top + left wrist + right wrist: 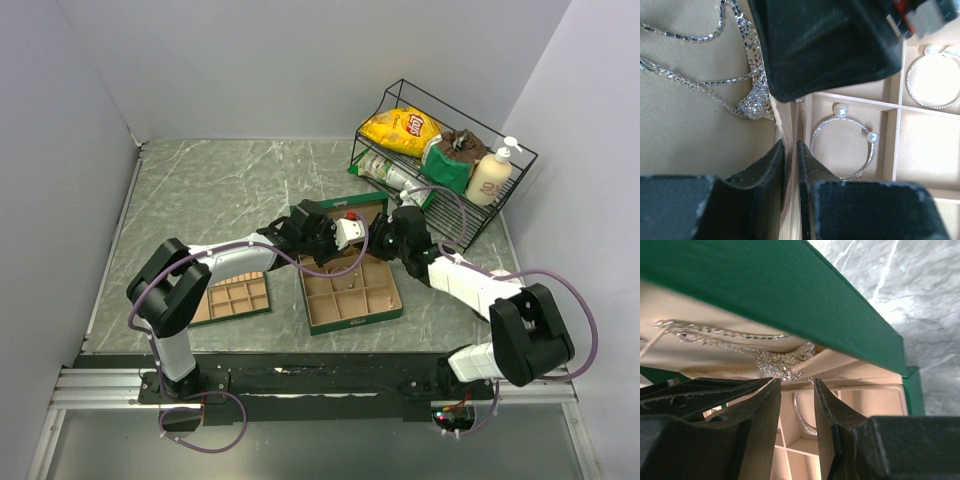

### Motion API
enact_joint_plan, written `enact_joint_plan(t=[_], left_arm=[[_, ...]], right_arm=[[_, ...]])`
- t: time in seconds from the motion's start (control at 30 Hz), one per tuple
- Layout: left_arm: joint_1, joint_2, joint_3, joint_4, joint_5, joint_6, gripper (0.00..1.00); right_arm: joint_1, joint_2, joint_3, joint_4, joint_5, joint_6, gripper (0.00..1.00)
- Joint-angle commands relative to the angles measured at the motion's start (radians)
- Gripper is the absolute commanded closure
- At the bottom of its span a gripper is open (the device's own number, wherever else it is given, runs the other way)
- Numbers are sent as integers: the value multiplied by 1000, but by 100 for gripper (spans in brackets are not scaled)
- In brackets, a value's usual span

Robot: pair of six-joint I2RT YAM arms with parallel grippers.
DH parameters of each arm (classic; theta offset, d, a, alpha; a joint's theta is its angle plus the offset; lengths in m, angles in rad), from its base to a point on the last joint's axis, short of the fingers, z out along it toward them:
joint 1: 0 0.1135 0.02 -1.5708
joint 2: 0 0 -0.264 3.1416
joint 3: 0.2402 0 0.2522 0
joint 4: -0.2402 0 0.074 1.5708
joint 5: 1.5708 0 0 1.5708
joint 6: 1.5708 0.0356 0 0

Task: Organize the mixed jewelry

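Marbled grey-green table (200, 200) under pale walls carries a green box (355, 322) of tan compartments at the centre of the overhead view, with a flat tan tray (215, 305) to its left. Both arms meet over the box's upper end. The piece in hand looks to be the rhinestone necklace (782, 364), heaped at the edge of the wide tan compartment, its fine chains trailing toward the upper left of the left wrist view. The right hand (796, 385) hangs just short of it beneath the green lid (790, 290), fingers moderately apart and holding nothing. The left hand (790, 145) is narrow, its fingers closed on the soft fabric edge of the lid's pocket, seemingly to hold it open. Beyond that edge a pearl bangle (841, 110) lies alone in its cell, and a second bangle (930, 50) lies in the cell at the upper right, so those two seem sorted. To pick well, I judge the right hand should come down on the dense sparkling cluster rather than on a single strand, since a thin chain would likely slip from between the pads. It should close fully before lifting, then rise slowly so the trailing chains drag free without snagging on the pocket or the lid's edge. A firm left grip should stop the pocket from closing on the necklace.
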Motion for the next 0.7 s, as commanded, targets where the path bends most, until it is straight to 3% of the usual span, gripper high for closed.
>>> enact_joint_plan(t=[0.0,0.3,0.67], left_arm=[[-14,14,37,-7,36,-6,80],[-14,18,45,-13,37,-5,81],[-14,14,38,-19,34,-3,82]], right_arm=[[5,27,19,75,-38,19,60],[5,62,33,104,-52,4,61],[5,64,44,112,-65,-13,89]])
